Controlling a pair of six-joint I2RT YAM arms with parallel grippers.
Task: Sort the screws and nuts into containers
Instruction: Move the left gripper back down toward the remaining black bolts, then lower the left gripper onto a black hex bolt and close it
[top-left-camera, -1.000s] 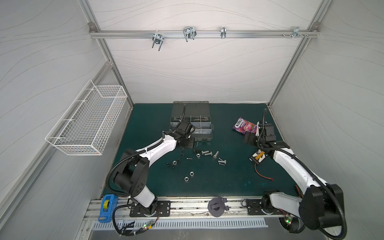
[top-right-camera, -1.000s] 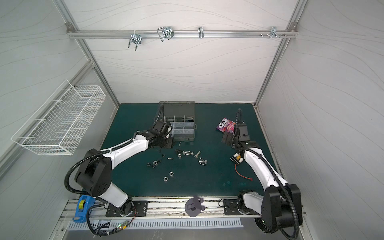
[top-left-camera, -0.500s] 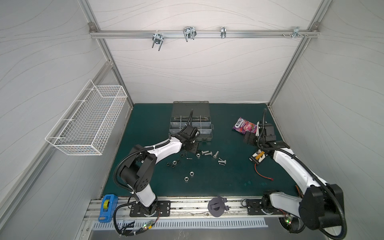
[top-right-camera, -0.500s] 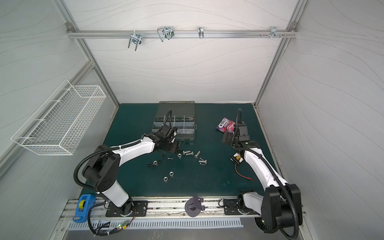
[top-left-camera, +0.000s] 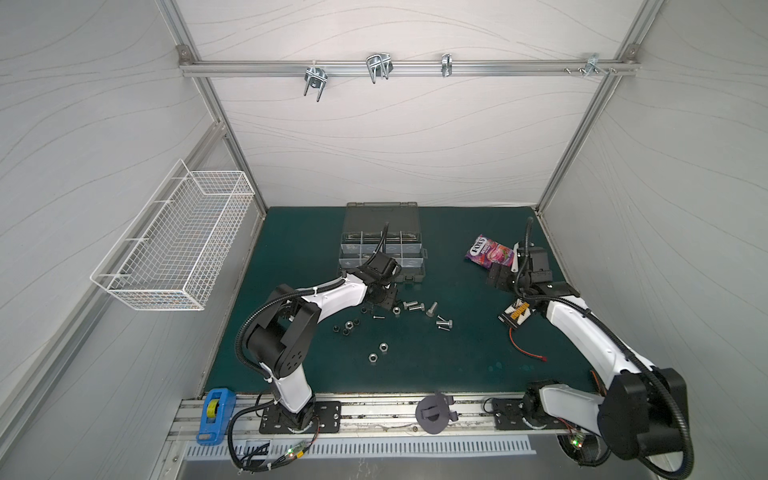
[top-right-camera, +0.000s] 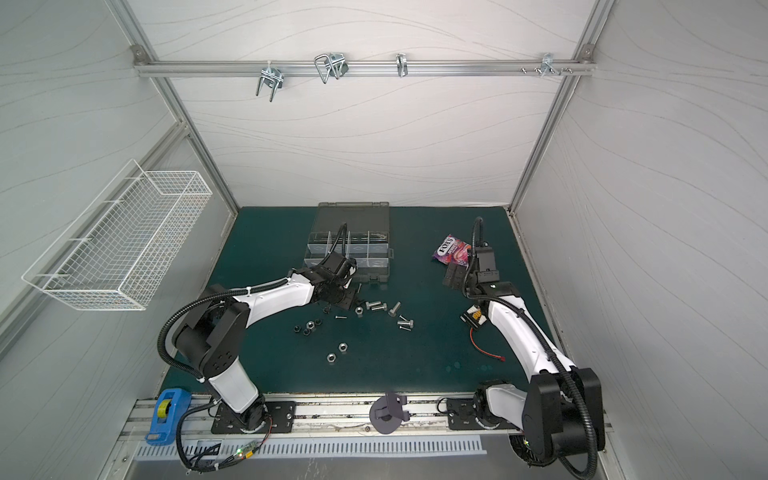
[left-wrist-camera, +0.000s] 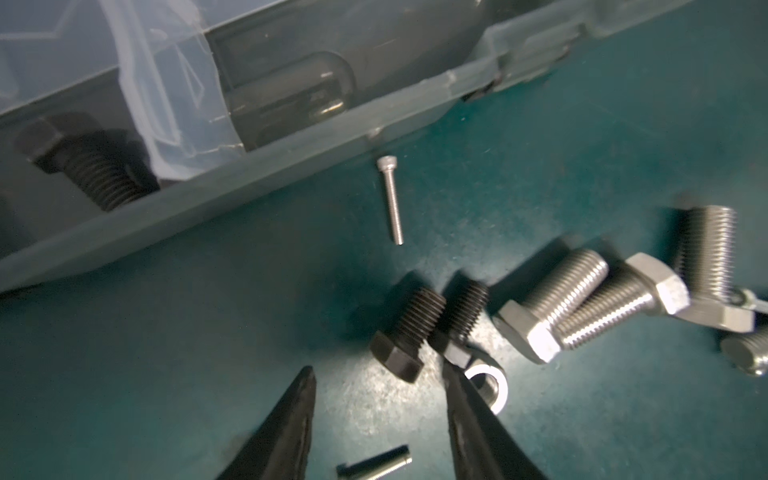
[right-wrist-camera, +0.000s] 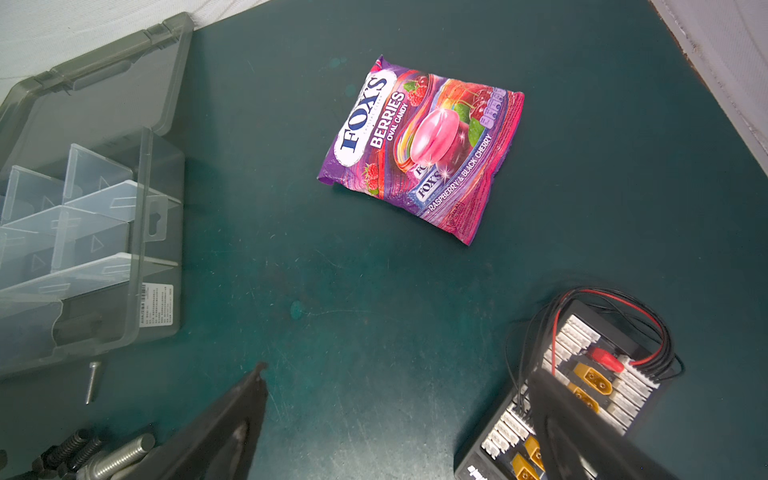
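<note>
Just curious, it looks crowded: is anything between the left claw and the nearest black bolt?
Nothing visible lies between the left gripper and the black bolt. A second black bolt lies right beside it.

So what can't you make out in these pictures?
Top views: part of the case's front row, covered by the left arm.
Top views: dark bits on the mat, too small to name.
Left wrist view: a silver nut, half behind the left gripper finger.
Right wrist view: the connector board, partly behind the right gripper finger, cut off by the edge.
</note>
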